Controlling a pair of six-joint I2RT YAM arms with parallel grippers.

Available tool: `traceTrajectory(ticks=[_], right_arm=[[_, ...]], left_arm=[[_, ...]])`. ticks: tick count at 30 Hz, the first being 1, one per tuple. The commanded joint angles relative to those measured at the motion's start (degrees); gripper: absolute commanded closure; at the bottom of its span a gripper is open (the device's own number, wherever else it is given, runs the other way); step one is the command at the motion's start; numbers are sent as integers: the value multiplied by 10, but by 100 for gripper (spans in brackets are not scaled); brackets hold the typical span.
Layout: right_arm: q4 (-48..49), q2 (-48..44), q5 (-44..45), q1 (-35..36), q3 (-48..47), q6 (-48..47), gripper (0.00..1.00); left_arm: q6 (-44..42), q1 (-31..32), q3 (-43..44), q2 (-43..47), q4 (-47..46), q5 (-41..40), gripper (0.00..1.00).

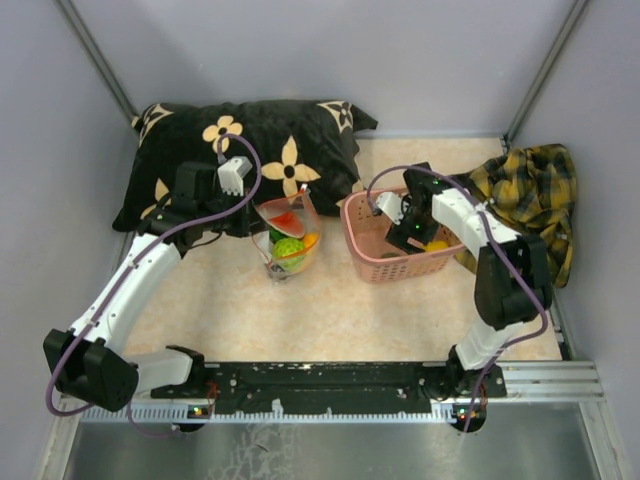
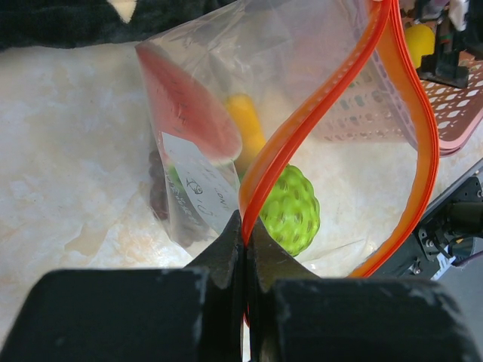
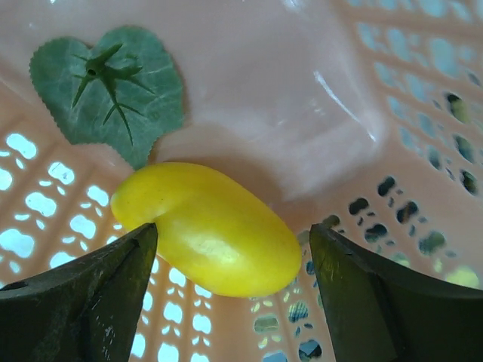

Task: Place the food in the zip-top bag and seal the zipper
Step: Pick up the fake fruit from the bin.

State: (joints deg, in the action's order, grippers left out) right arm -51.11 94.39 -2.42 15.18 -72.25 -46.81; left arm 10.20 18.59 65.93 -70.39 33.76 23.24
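The clear zip-top bag (image 1: 287, 238) stands open on the table, holding a red watermelon slice (image 2: 185, 105), a bumpy green fruit (image 2: 293, 210), an orange piece (image 2: 245, 124) and a dark purple bunch (image 2: 158, 188). My left gripper (image 2: 246, 230) is shut on the red-orange zipper (image 2: 302, 124) at the bag's mouth and holds it up. My right gripper (image 3: 234, 256) is open inside the pink basket (image 1: 372, 262), its fingers on either side of a yellow fruit (image 3: 207, 226), which also shows in the top view (image 1: 437, 245).
A green fabric leaf (image 3: 109, 87) lies on the basket floor to the left of the yellow fruit. A black flowered pillow (image 1: 250, 160) lies at the back left. A yellow plaid cloth (image 1: 535, 195) lies at the right, beside the basket.
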Motion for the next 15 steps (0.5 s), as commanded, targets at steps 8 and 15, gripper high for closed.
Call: traceTrajectory(ticks=[8, 15], right_arm=[[-52, 58, 33, -4, -37, -101, 19], [68, 17, -10, -4, -10, -82, 19]], left_arm=[[-6, -5, -5, 10, -17, 10, 100], [-6, -5, -5, 10, -17, 7, 100]])
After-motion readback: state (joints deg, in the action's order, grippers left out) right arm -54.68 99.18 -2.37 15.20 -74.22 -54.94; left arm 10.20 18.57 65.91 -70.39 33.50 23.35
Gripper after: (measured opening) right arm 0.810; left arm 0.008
